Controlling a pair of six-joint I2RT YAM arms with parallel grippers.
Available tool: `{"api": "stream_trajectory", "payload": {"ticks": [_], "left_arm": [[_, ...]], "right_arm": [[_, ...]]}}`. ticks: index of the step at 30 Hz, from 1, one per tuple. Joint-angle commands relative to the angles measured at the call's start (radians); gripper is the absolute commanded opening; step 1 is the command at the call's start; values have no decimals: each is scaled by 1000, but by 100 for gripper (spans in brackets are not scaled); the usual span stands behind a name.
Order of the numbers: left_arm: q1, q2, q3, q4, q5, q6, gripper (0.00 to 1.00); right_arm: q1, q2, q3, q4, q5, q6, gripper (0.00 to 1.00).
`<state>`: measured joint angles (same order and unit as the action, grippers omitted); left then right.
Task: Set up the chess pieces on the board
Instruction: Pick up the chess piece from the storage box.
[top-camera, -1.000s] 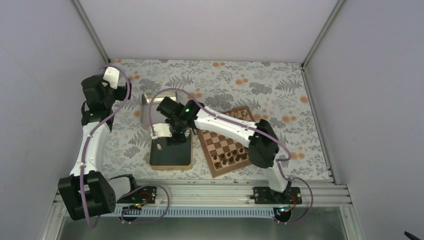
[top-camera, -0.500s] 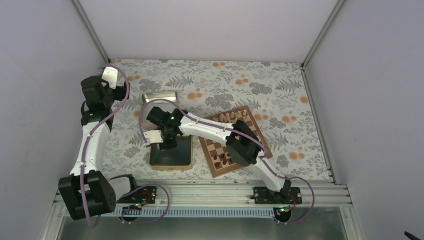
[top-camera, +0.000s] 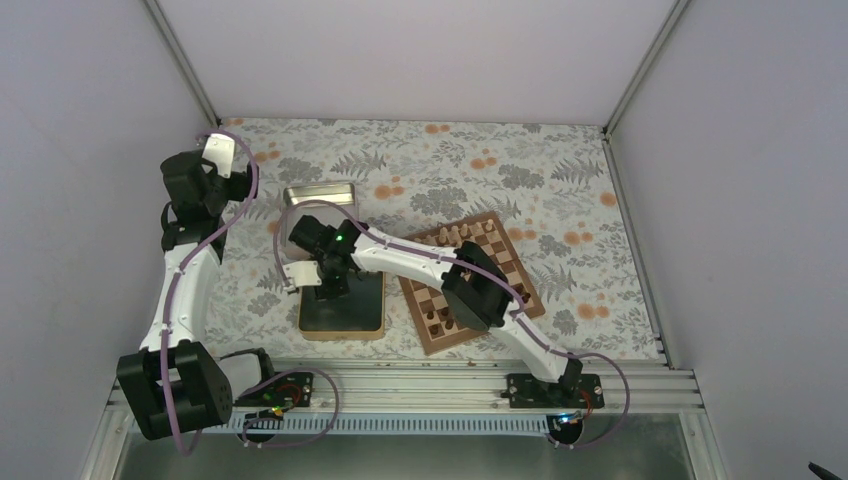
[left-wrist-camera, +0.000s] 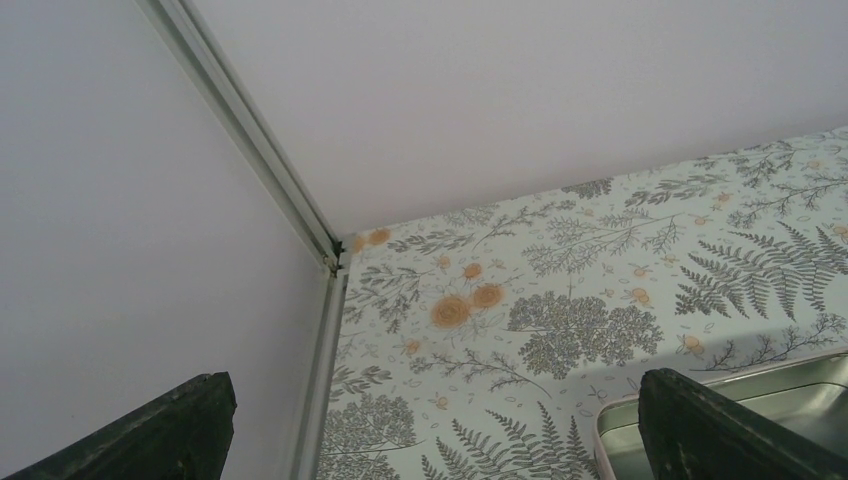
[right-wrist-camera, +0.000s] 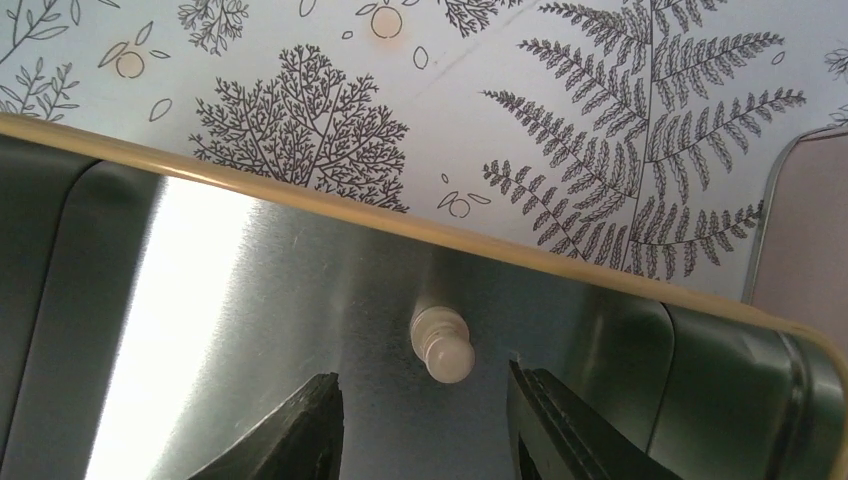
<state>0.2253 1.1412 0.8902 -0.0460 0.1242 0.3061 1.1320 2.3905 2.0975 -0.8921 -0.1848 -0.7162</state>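
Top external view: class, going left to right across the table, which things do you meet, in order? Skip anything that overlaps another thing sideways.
left arm → dark near tin → board

The table is covered by a pale cloth printed with grey ferns and small orange flowers. 3 plain, pale lilac-white walls close it in: the back wall, the left wall and the right wall. In the 2 back corners stand slim metal posts, the left post and the right post. A grooved aluminium rail runs along the near edge. The light is soft and even.
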Motion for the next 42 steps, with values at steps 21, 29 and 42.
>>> {"api": "stream_trajectory", "payload": {"ticks": [21, 29, 42], "left_arm": [[17, -23, 8, 9, 37, -2, 100], [19, -25, 6, 9, 47, -2, 100], [20, -23, 6, 11, 45, -2, 100]], "right_arm": [[6, 66, 40, 41, -8, 18, 42], [6, 60, 39, 33, -24, 21, 15], [-108, -293, -127, -60, -25, 48, 8]]}}
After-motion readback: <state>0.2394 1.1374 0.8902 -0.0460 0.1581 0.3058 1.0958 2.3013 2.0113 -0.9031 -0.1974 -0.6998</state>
